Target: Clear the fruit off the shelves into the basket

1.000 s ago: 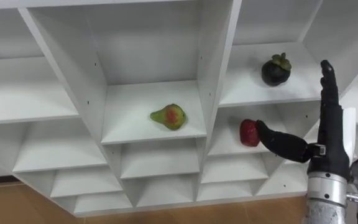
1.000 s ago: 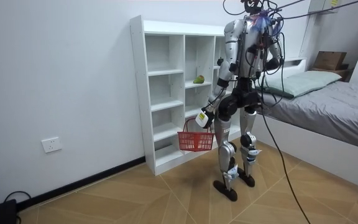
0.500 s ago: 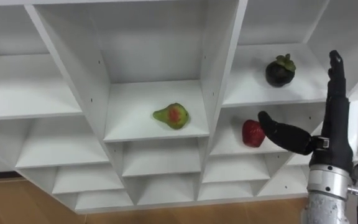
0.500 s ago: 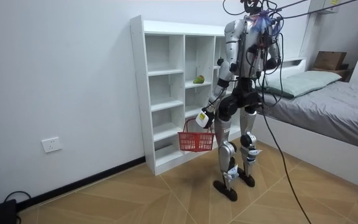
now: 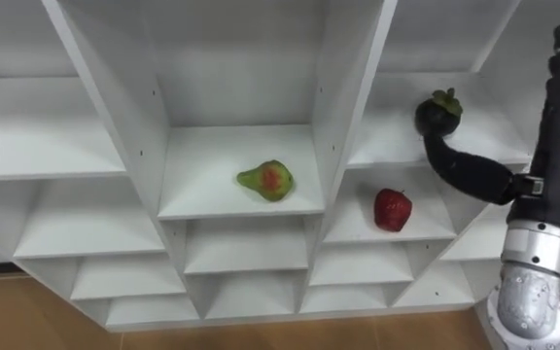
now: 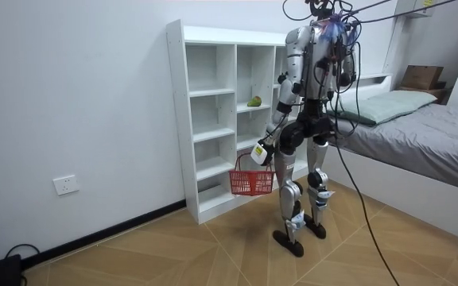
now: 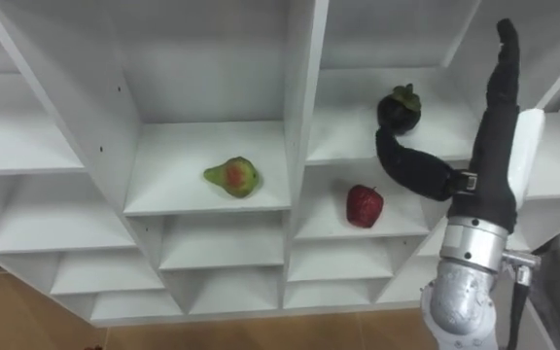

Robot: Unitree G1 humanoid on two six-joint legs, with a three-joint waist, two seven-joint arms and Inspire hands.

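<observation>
A dark mangosteen (image 5: 437,114) sits on an upper shelf of the white closet (image 5: 244,201), on the right. My right hand (image 5: 553,160) is raised beside it and open, fingers straight up, with the thumb tip just under the fruit. One shelf lower lies a red strawberry (image 5: 392,209). A green-red pear (image 5: 265,181) rests in the middle compartment. In the room view my left hand (image 6: 259,152) hangs low, shut on the handle of a red basket (image 6: 251,181).
I stand close in front of the closet (image 6: 213,119), whose upright dividers (image 5: 350,107) separate the compartments. A bed (image 6: 420,135) lies at the room view's right. Open wooden floor (image 6: 173,254) stretches behind me.
My right hand has risen from the strawberry's level to the mangosteen's shelf, and its thumb now reaches the mangosteen. The fruits and the basket have stayed put.
</observation>
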